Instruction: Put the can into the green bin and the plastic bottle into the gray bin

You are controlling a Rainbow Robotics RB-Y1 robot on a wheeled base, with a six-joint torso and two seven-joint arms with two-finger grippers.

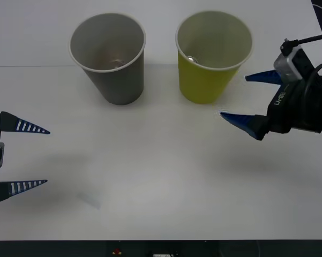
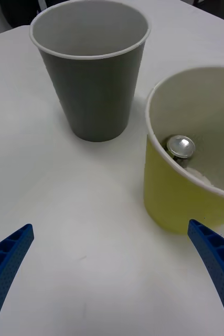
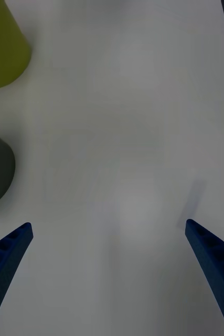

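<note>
The can (image 2: 180, 146) lies inside the green bin (image 1: 206, 80), its silver top showing against the pale inner wall. The gray bin (image 1: 115, 69) stands upright just beside it on the white counter (image 1: 161, 176). The right pincer (image 1: 246, 99) hovers beside the green bin, fingers spread and holding nothing. The left pincer (image 1: 40, 156) waits at the counter's left edge, also spread wide and holding nothing.
</note>
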